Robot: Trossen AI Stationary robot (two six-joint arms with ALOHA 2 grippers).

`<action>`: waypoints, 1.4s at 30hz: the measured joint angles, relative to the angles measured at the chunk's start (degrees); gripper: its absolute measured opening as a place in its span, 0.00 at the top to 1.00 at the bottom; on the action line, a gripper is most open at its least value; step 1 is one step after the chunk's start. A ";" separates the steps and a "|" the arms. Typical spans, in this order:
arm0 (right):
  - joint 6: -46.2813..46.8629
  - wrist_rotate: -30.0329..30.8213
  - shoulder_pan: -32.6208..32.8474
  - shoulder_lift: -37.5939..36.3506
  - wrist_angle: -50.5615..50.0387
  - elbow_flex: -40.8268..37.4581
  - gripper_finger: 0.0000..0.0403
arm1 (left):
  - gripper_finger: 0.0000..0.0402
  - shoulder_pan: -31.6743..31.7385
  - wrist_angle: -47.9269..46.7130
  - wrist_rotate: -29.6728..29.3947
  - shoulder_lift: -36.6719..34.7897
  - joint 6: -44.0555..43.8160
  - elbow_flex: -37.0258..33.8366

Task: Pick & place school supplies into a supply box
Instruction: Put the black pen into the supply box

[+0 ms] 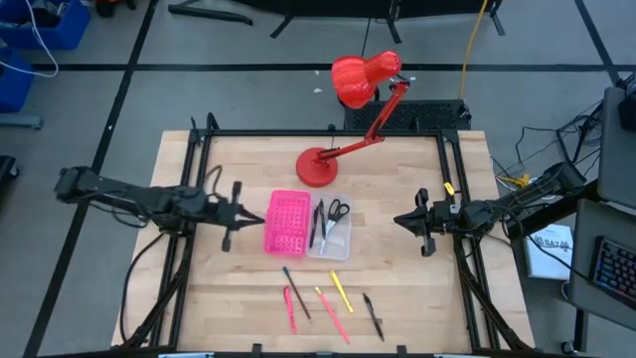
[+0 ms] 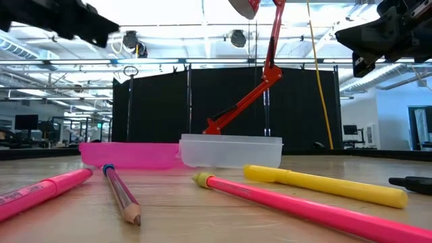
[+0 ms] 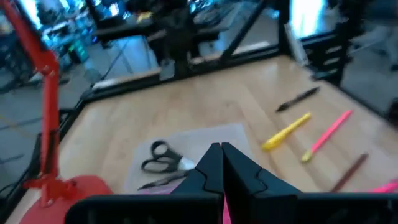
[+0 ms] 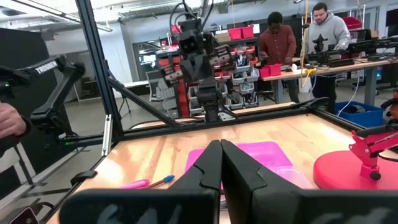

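A: Starting nearest the front edge of the table (image 1: pixel 199 298): 5 loose supplies are lying in a row there. A dark pencil (image 1: pixel 295 292), a pink pen (image 1: pixel 289 309), another pink pen (image 1: pixel 333 315), a yellow pen (image 1: pixel 341 291) and a black pen (image 1: pixel 373 316), all flat on the wood, none touching a gripper.

B: And behind them?

A: The supply box (image 1: pixel 308 223) is sitting mid-table, pink half on the left arm's side, clear half on the right arm's side. The scissors (image 1: pixel 336 212) are lying inside the clear half, with 2 dark pens (image 1: pixel 318 225) beside them.

B: What are the grippers doing?

A: The left gripper (image 1: pixel 260 216) is hanging just beside the pink half, above the table, its fingers (image 3: pixel 211 168) pressed fully together with nothing between them. Its arm is reaching in level from the left edge, pointing toward the box.

B: The right one?

A: The right gripper (image 1: pixel 398 220) is facing the box from the other side, clear of the clear half, fingers (image 4: pixel 208 165) also pressed together and empty. Its arm is stretching in level from the right edge.

B: Farther back?

A: The red desk lamp (image 1: pixel 343 119) is standing behind the box, its round base on the wood, head leaning past the back edge. Beyond the table, 2 people (image 4: pixel 277 43) are standing at a workbench.
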 joint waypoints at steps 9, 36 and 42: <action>0.44 0.00 -0.02 0.49 -0.02 0.00 1.00 | 1.00 -4.93 1.74 0.18 -13.63 4.34 -6.89; -0.54 4.32 -0.09 4.85 2.09 0.62 1.00 | 0.95 3.04 18.82 2.02 -23.06 -3.36 -21.80; 2.09 7.42 2.39 13.73 -16.47 17.47 1.00 | 0.92 3.04 17.05 -3.88 -23.02 -5.60 -21.78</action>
